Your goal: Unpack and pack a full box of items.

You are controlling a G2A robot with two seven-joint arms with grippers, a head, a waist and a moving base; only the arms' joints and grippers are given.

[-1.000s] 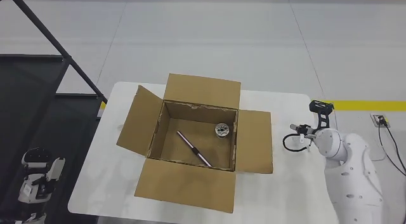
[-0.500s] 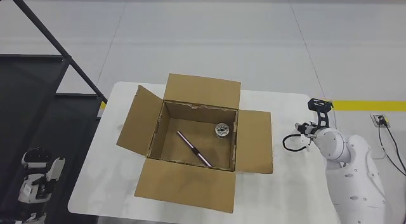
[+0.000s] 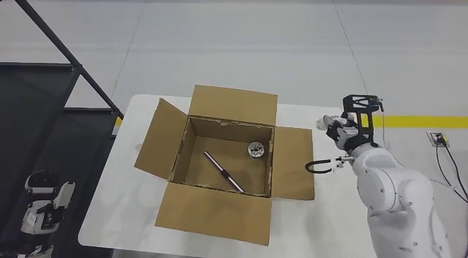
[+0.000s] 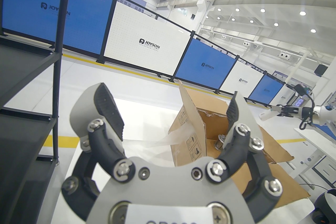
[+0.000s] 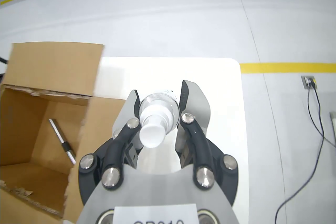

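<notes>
While the right gripper [image 5: 158,100] pinches a clear white-capped bottle [image 5: 157,114] above the table [image 5: 210,78], open box [image 5: 52,72] just beside it, metal rod [image 5: 61,137] inside, left gripper [image 4: 169,93] spread, box beyond it.

My right claw [image 5: 160,89], at the top view's right, grips a bottle [image 5: 153,130]; my left claw [image 4: 170,92] gapes wide.

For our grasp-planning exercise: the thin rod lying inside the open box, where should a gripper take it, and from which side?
Take the rod at mid-length, probably from straight above, fingers across its width. It lies flat and diagonal on the floor of the box, whose walls block sideways approach; the round metal part lies apart.
</notes>
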